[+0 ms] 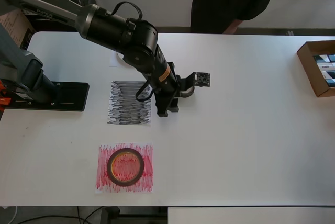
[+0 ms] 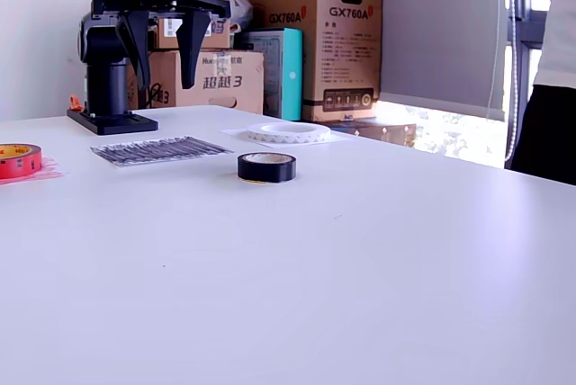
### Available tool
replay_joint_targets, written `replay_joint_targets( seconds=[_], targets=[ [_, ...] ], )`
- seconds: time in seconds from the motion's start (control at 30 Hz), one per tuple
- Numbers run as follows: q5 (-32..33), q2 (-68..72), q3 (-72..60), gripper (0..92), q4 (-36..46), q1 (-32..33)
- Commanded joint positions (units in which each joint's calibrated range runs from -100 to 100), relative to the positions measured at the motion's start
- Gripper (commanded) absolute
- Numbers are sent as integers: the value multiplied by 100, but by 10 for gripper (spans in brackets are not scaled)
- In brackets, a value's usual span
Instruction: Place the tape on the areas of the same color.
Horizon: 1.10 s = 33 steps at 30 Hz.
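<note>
Above the white counter (image 2: 360,250), beside the black-scribbled paper sheet (image 2: 160,149), hovering with the end effector (image 2: 164,50) wide open and empty; best lowered squarely over the small black tape roll (image 2: 266,166) just beside that sheet.

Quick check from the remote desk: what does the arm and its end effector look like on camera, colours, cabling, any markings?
The arm is glossy black with rounded joints, bolted to a flat black base plate. Black cables loop outside it, and an orange-yellow band sits near the wrist. The end effector has two black, tapering fingers. A small black square module juts beside the wrist.
</note>
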Motion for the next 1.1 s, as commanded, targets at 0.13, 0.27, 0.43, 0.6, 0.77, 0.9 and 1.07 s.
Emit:
replay_joint_targets(
  seconds=[0.13, 0.27, 0.43, 0.6, 0.77, 0.9, 1.07],
  targets=[
    [39, 273, -191, 538, -33, 43],
    [47, 544, -446, 538, -33, 83],
    [56, 881, -673, 538, -33, 90],
    [56, 1311, -973, 538, -33, 169],
    [72, 1639, -1227, 538, -33, 327],
    [170, 1685, -1273, 538, -33, 532],
    [309, 1685, -1227, 538, -33, 746]
  ],
)
